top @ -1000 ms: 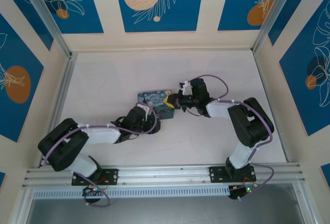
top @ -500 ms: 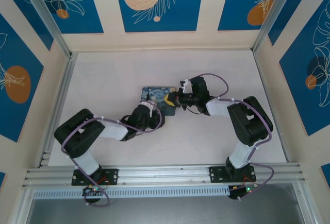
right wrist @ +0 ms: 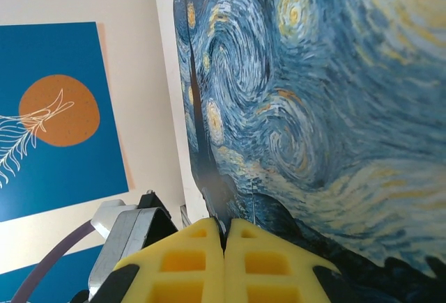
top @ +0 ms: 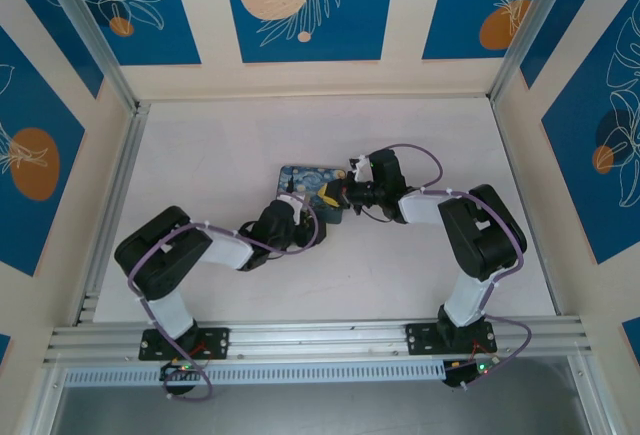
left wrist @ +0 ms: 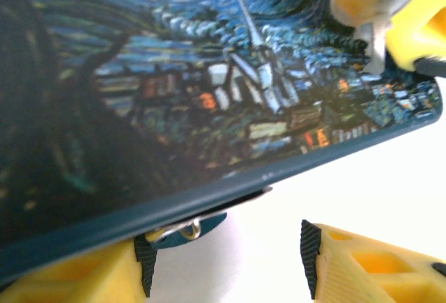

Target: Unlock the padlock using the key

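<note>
Silvery-grey, the key [left wrist: 371, 33] is hanging over a corner of the painted tin [left wrist: 209, 73], seemingly pinched in my closed right fingers [right wrist: 188, 261], while my open left fingers [left wrist: 348, 268] are waiting at the tin's near edge, where any nudge risks knocking the key loose.

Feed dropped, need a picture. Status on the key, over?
Left tool open at edge of tin. Right tool shut on key, at tin corner. Tin between both tools.
</note>
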Motion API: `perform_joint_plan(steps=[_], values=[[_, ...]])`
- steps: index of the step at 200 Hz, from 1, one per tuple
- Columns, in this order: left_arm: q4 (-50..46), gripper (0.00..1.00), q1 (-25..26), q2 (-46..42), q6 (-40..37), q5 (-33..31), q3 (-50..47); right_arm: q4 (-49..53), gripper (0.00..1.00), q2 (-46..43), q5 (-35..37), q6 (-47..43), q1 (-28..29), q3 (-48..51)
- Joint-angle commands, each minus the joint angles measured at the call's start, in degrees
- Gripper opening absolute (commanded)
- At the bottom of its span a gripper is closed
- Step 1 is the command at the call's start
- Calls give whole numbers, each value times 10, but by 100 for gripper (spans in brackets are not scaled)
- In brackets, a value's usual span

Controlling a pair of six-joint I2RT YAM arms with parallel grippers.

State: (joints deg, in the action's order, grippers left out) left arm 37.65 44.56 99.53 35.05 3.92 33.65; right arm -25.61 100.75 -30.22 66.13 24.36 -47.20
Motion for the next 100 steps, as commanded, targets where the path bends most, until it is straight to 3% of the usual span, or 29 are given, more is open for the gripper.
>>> perform_joint_plan(steps=[1, 100], values=[[56, 57, 4, 12, 37, 27, 3, 13, 0, 7, -4, -6, -4, -12], [181, 54, -1, 65, 158, 16, -17, 10, 0, 5, -5, -6, -9, -5]])
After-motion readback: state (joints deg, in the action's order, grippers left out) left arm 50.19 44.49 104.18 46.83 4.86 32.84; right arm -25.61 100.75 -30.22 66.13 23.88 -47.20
